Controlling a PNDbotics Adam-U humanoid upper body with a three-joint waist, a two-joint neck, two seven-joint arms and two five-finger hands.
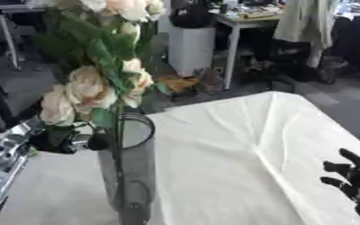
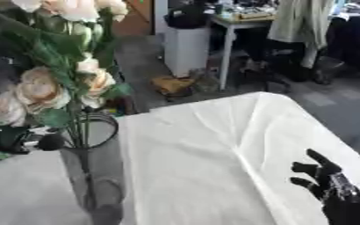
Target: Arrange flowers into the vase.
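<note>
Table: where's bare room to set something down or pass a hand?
The white tablecloth is bare from the vase across to the right hand, and back to the far edge. The right hand rests open at the lower right corner. It is crowded at the left: the left hand holds the flowers at the vase rim.

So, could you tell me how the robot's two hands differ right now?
The left hand is at the vase rim, fingers curled round the flower stems; the right hand holds nothing. The left is beside the vase at the view's left; the right rests open near the lower right corner, fingers up. Both are black.
</note>
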